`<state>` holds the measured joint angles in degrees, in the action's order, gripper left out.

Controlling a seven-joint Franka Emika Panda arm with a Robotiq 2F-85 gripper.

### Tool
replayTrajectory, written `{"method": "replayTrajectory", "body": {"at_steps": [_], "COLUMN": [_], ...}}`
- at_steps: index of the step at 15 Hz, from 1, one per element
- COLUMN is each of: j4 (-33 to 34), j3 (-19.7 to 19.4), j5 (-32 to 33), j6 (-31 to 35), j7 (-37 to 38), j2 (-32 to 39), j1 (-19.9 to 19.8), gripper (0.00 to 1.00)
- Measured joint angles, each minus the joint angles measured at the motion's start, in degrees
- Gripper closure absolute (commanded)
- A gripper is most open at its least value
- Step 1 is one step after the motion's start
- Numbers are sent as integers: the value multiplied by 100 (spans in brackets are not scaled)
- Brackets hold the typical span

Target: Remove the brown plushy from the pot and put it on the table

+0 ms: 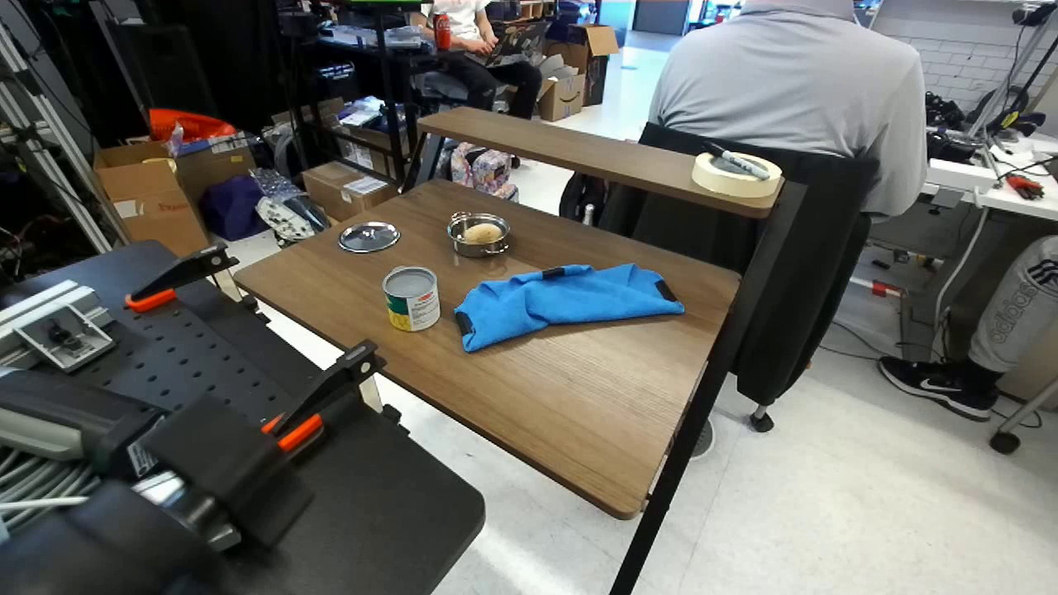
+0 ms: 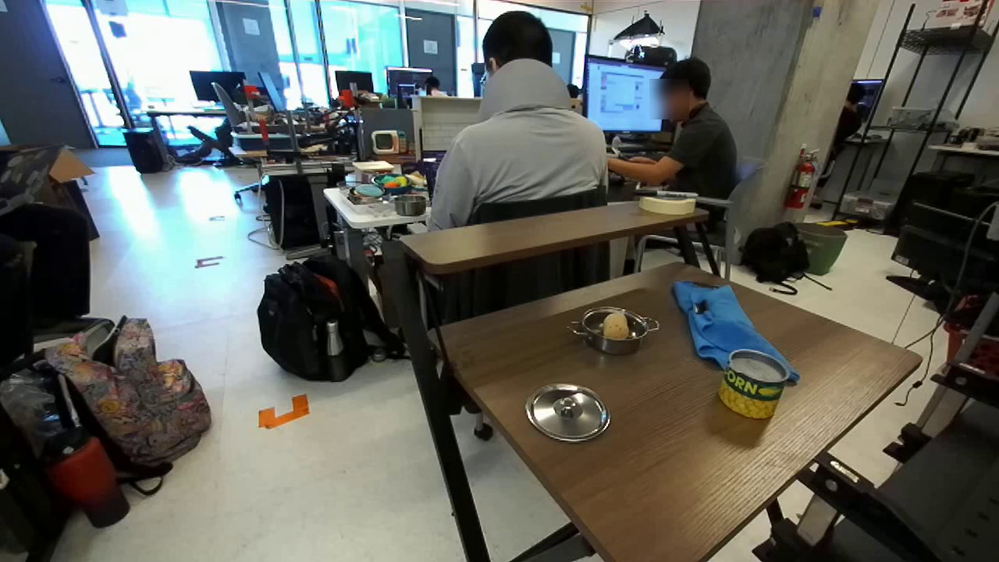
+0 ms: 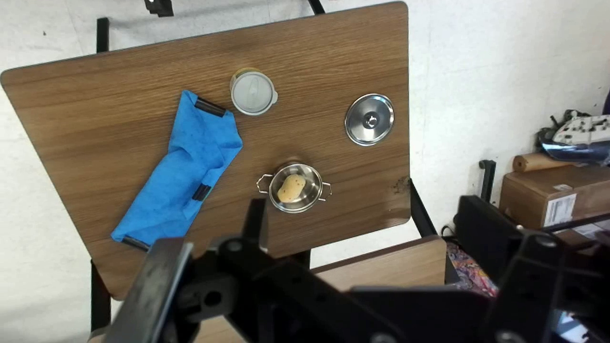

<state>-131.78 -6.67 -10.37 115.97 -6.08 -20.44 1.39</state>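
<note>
The gripper (image 3: 361,214), wrist view, has its jaws spread wide apart. Beyond it, the brown plushy (image 3: 291,187) lies inside the pot (image 3: 313,189), on the table (image 3: 310,128), between a silver lid (image 3: 362,126) and a blue cloth (image 3: 183,166). A corn can (image 2: 751,388) stands upright near the cloth; in both exterior views, a tape roll (image 1: 734,184) rests on a raised shelf (image 1: 570,147).
</note>
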Motion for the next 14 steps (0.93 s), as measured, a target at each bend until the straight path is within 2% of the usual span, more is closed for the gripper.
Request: {"method": "replayTrajectory", "body": {"at_steps": [5,9,14], "j4": [-242,-198,152], "j3": [330,570,679], "j5": [32,40,132], "j6": [909,1627,2581], "j7": [182,449,948], "j2": [503,1352,2522], "j1": [6,10,27], "gripper": [0,0,0]}}
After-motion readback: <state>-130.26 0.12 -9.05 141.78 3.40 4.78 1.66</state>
